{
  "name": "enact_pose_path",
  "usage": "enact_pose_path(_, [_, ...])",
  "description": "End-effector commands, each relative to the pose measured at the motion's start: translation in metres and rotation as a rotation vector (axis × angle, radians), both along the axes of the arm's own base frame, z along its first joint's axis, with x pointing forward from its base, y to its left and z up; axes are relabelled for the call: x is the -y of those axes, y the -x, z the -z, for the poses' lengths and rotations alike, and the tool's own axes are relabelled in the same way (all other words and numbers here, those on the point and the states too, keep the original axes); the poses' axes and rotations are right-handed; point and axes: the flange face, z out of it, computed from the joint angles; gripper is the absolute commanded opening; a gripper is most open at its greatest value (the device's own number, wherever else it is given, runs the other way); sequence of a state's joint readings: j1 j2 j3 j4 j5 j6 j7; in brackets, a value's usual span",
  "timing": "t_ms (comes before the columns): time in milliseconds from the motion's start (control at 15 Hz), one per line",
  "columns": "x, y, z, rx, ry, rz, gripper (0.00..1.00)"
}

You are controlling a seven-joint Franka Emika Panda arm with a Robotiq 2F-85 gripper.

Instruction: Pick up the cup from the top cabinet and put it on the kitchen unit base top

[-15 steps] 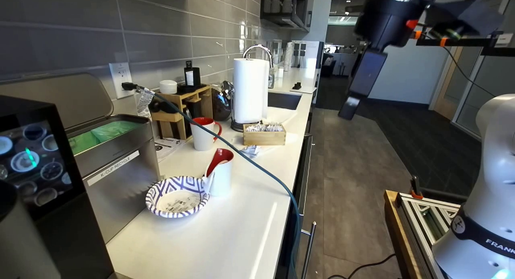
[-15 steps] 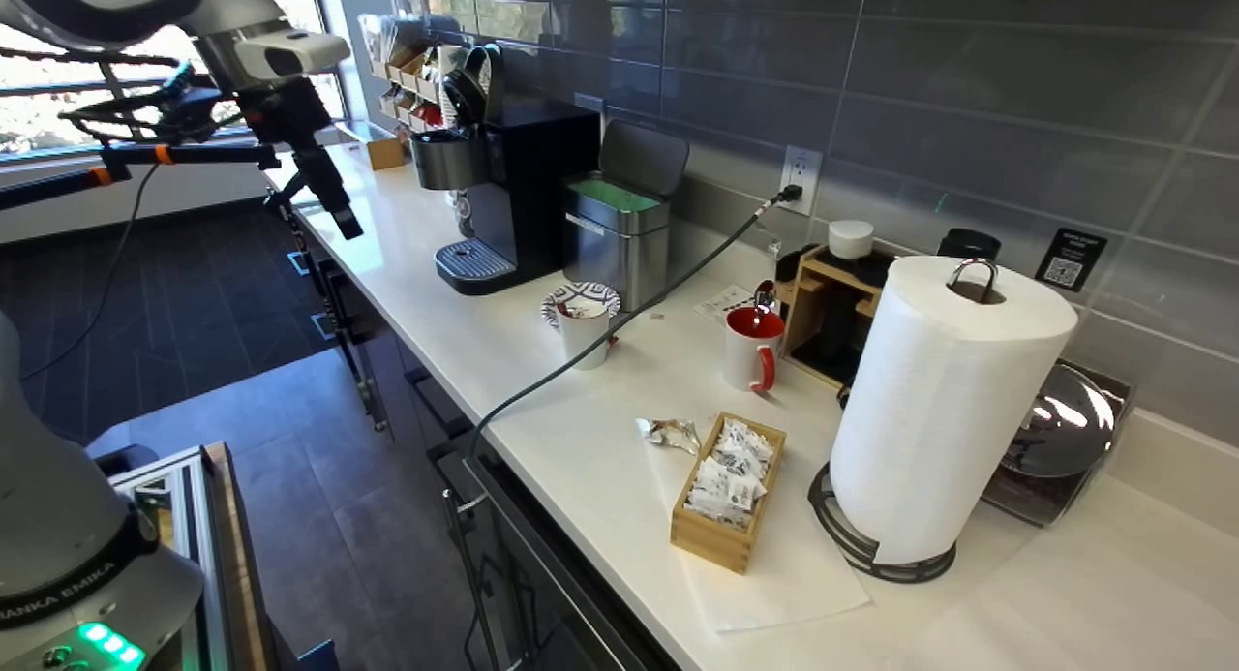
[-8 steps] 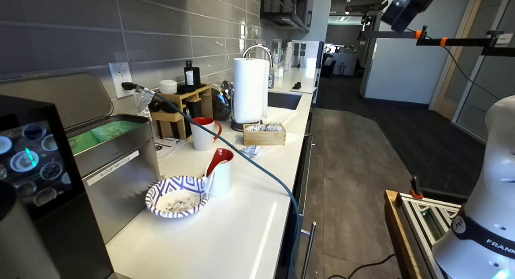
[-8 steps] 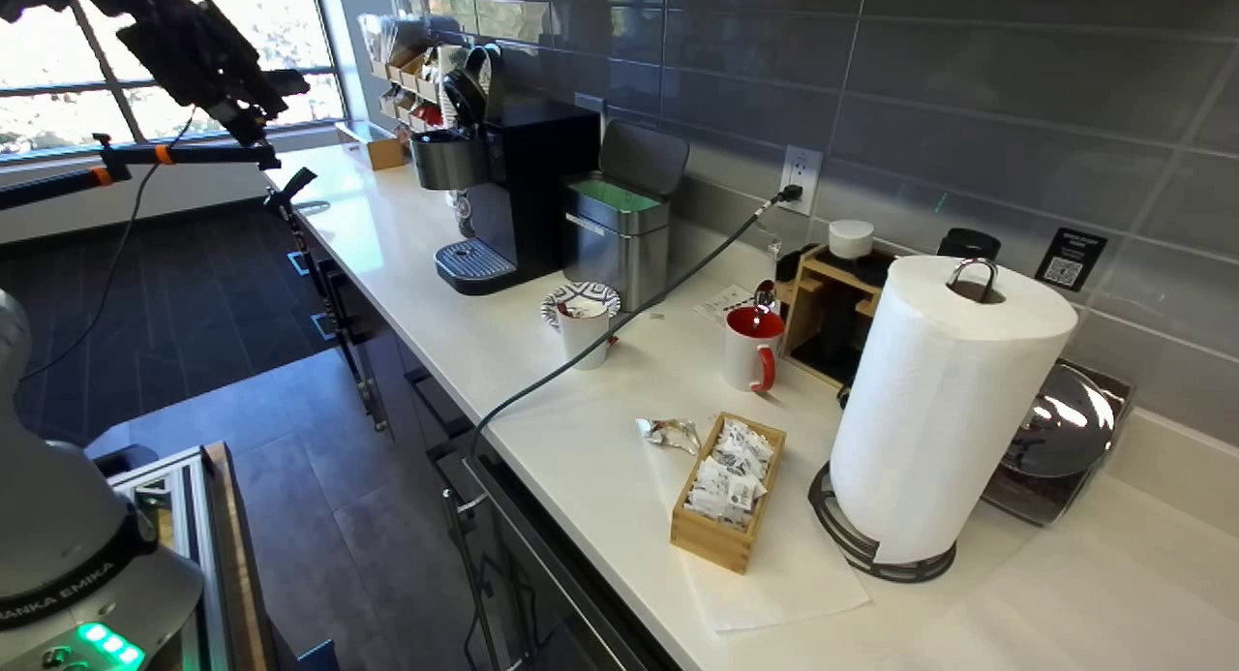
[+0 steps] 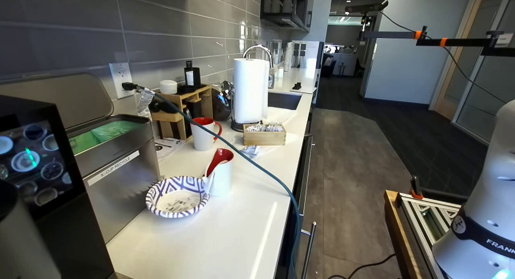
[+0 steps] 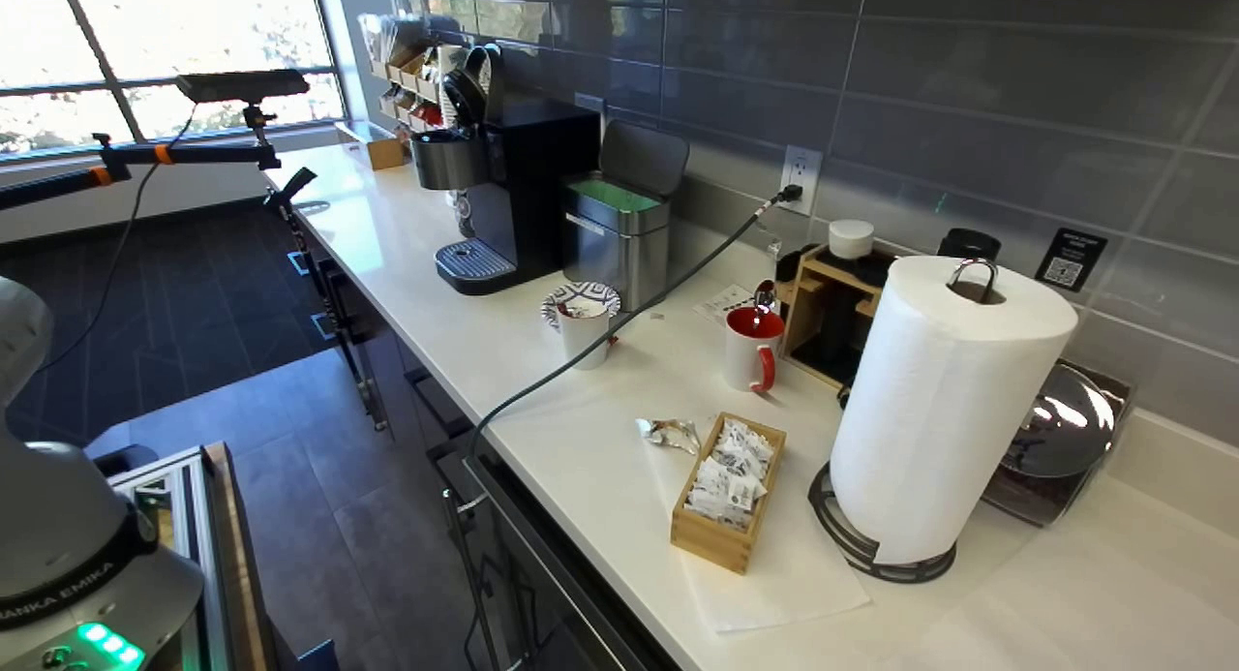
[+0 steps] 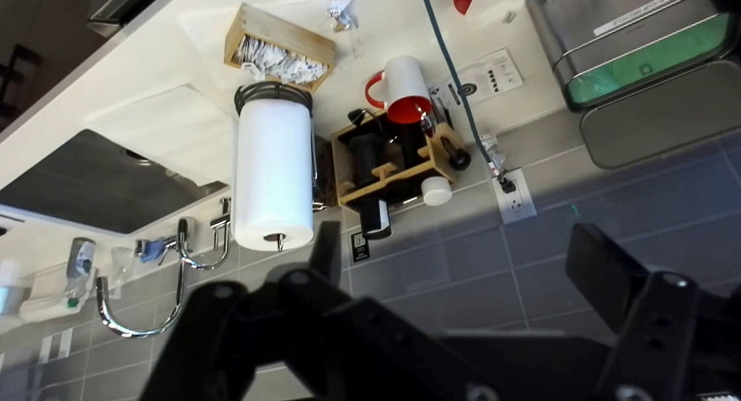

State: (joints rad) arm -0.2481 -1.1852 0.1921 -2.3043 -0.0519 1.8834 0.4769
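Observation:
The small patterned cup does not show clearly in any view; the top cabinet above this counter shows at the top of the first exterior view. The kitchen unit base top, a long white countertop, shows in both exterior views and in the wrist view. My gripper is open in the wrist view, its black fingers wide apart with nothing between them. Behind them is the grey tile wall. The gripper is out of sight in both exterior views, which show only the lower white arm.
A blue cable crosses the counter from the outlet. A patterned bowl, plain cup with red inside, red-handled mug, packet box, paper towel roll and coffee machine stand there. A camera is on a side bar.
My gripper has risen from beside the counter and left the top of both exterior views. The things on the counter have not moved.

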Motion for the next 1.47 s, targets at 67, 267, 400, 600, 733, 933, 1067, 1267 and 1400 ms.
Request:
enact_pose_path(67, [-0.001, -0.001, -0.006, 0.005, 0.012, 0.010, 1.00])
enact_pose_path(267, [-0.001, -0.004, -0.005, -0.001, 0.013, 0.011, 1.00])
enact_pose_path(400, [-0.001, -0.004, -0.005, -0.002, 0.013, 0.011, 1.00])
enact_pose_path(600, [0.009, -0.006, -0.019, 0.099, 0.009, 0.014, 1.00])
enact_pose_path(733, [0.026, -0.002, -0.036, 0.162, 0.044, -0.069, 1.00])
enact_pose_path(933, [0.058, -0.008, -0.059, 0.162, 0.116, -0.239, 1.00])
enact_pose_path(1067, [0.083, -0.013, -0.082, 0.141, 0.166, -0.325, 1.00])
enact_pose_path(1267, [0.111, -0.030, -0.129, 0.161, 0.262, -0.428, 1.00])
enact_pose_path(1400, [0.117, -0.045, -0.161, 0.205, 0.313, -0.414, 1.00])
